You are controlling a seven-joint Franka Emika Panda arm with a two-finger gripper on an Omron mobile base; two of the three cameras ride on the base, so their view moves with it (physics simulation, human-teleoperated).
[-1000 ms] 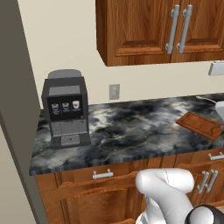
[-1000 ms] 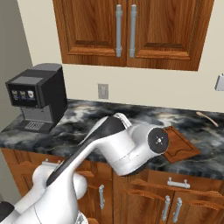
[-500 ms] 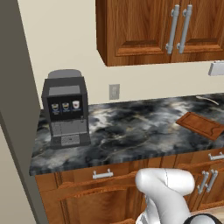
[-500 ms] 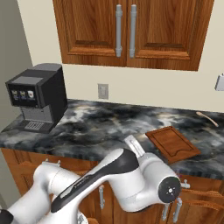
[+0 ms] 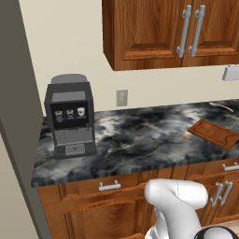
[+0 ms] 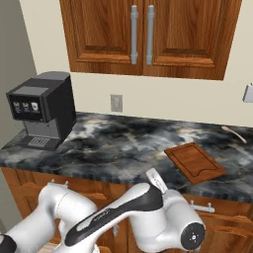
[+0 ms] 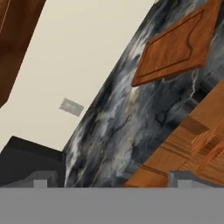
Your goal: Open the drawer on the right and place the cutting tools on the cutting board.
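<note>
End effector (image 7: 109, 178) at the hand view's bottom edge, jaws spread wide and holding nothing; the cutting board (image 6: 195, 162) lies flat on the dark marbled worktop (image 6: 123, 146), right of centre

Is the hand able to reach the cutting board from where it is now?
Probably yes: the hand is open and holds nothing, and the cutting board lies bare on the counter with nothing between them.

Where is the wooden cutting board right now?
The cutting board lies flat on the dark marble counter, toward its right end in both base views, far from the coffee machine on the left.
</note>
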